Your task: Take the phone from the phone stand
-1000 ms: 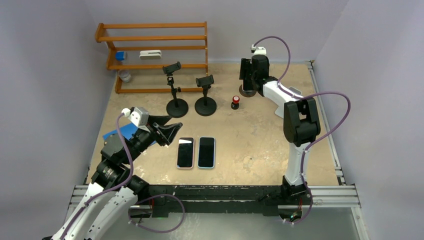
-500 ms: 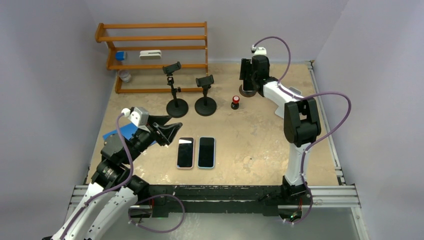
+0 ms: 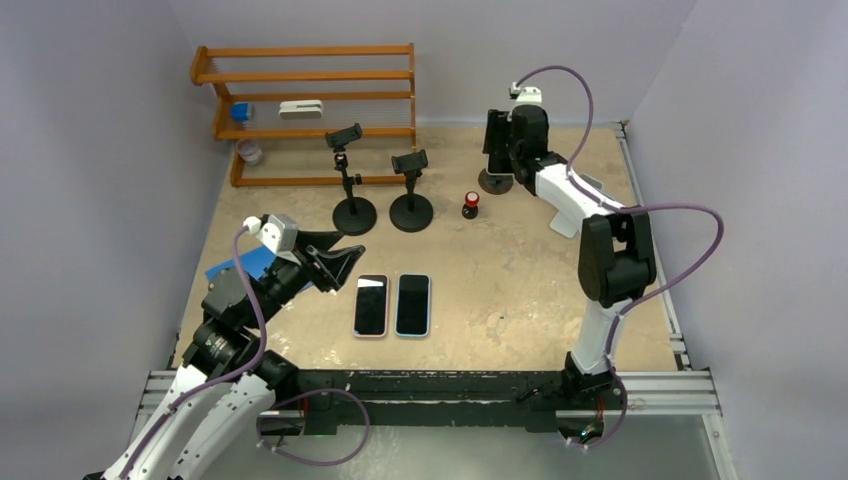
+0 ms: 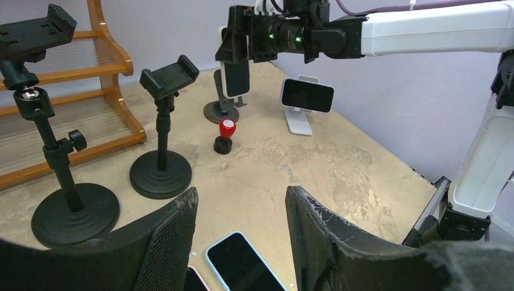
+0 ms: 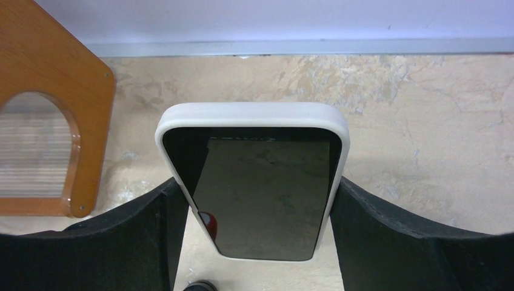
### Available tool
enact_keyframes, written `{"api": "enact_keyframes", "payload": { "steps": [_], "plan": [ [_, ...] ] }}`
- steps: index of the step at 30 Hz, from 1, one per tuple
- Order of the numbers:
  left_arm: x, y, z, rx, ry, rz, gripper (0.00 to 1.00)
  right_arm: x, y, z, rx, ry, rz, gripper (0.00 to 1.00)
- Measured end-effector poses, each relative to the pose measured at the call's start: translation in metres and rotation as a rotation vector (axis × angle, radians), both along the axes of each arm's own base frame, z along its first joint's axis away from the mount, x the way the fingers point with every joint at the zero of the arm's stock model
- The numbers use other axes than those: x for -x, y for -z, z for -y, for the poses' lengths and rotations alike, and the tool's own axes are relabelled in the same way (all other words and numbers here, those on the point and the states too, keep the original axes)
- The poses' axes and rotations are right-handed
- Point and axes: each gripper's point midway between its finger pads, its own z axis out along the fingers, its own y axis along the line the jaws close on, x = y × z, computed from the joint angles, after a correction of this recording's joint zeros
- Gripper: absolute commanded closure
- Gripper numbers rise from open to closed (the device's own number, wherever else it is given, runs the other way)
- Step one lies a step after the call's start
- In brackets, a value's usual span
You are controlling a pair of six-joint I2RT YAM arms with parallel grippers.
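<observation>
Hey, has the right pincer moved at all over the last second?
Yes. The right pincer, gripping the white-cased phone, has moved mainly upward, away from the stand base on the table.

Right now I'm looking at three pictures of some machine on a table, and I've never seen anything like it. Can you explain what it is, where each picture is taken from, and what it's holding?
It is a robot with two arms bolted to the near edge of a table. The wide picture looks down from above and behind them. The other two pictures come from a small camera on each wrist, so you see that hand's own fingers. The right hand is at the far side, gripping a white-cased phone by its edges. The left hand is open and empty, near two phones lying flat. Two empty black stands, a wooden rack and a small red-topped object are also on the table.
</observation>
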Motion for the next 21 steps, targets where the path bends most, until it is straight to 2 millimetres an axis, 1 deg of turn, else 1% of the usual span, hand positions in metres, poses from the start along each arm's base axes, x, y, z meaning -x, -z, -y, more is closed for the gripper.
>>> {"api": "enact_keyframes", "payload": {
  "steps": [4, 8, 11, 12, 13, 16, 17, 18, 19, 21],
  "plan": [
    [0.000, 0.000, 0.000, 0.000, 0.001, 0.000, 0.47, 0.006, -0.017, 0.001, -0.010, 0.001, 0.028, 0.55],
    [0.000, 0.000, 0.000, 0.000, 0.000, 0.000, 0.47, 0.012, -0.028, 0.003, -0.026, 0.006, 0.043, 0.57],
    [0.000, 0.000, 0.000, 0.000, 0.000, 0.000, 0.47, 0.024, -0.041, 0.005, -0.062, 0.019, 0.060, 0.58],
    [0.000, 0.000, 0.000, 0.000, -0.001, 0.000, 0.47, 0.030, -0.047, 0.006, -0.076, 0.023, 0.069, 0.58],
    [0.000, 0.000, 0.000, 0.000, -0.002, 0.000, 0.47, 0.037, -0.055, 0.007, -0.093, 0.026, 0.080, 0.58],
    [-0.001, 0.000, -0.001, 0.000, -0.007, 0.000, 0.47, 0.057, -0.090, 0.010, -0.155, 0.032, 0.142, 0.59],
    [-0.001, 0.000, -0.001, 0.000, -0.010, -0.001, 0.47, 0.066, -0.103, 0.010, -0.178, 0.029, 0.167, 0.59],
    [-0.002, 0.000, -0.002, 0.001, -0.014, -0.001, 0.47, 0.079, -0.125, 0.010, -0.211, 0.019, 0.209, 0.59],
    [-0.002, 0.000, -0.002, 0.001, -0.017, -0.001, 0.47, 0.083, -0.130, 0.009, -0.219, 0.016, 0.219, 0.59],
    [-0.003, 0.000, -0.003, 0.002, -0.024, -0.001, 0.47, 0.101, -0.153, 0.006, -0.256, -0.004, 0.272, 0.59]
  ]
}}
